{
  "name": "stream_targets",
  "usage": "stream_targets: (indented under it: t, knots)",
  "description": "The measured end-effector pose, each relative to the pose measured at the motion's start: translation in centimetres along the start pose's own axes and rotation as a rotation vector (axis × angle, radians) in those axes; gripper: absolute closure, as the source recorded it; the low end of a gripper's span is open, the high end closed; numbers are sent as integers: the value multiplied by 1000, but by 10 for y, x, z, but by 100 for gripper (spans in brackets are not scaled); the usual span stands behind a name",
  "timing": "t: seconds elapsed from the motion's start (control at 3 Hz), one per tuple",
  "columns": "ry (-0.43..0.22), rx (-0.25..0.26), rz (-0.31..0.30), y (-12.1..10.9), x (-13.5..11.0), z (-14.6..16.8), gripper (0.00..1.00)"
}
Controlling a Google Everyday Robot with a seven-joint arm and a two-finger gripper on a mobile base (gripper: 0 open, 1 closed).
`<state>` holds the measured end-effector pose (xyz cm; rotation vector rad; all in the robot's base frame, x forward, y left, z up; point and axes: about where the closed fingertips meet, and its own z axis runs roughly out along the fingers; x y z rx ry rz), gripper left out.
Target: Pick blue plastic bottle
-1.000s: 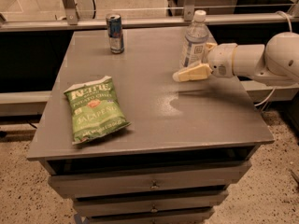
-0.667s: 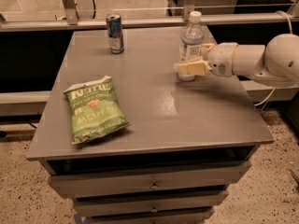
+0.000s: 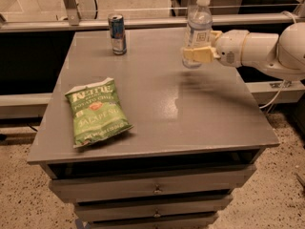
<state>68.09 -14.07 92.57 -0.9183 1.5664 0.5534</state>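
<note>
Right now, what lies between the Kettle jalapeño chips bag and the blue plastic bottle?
Only bare tabletop, in the camera view. The gripper grips the blue plastic bottle at the table's far right.

Office-like lab (gray drawer cabinet [image 3: 152, 187], speckled floor [image 3: 274, 199]); gripper [image 3: 196, 55] clasps blue plastic bottle [image 3: 198, 25]

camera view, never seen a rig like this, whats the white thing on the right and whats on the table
The white thing is a robot arm reaching in from the picture's right. The one picture looks down on a grey table with drawers. The arm's yellowish claw is shut on the lower part of the blue plastic bottle, which seems to hang just above the far right of the table. A drink can stands at the back and a green chip bag lies front left.
</note>
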Motion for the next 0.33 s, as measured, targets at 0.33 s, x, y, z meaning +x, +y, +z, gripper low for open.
stream_targets:
  t: [0.33]
  knots:
    - [-12,-6,3,-2,-39,-9,100]
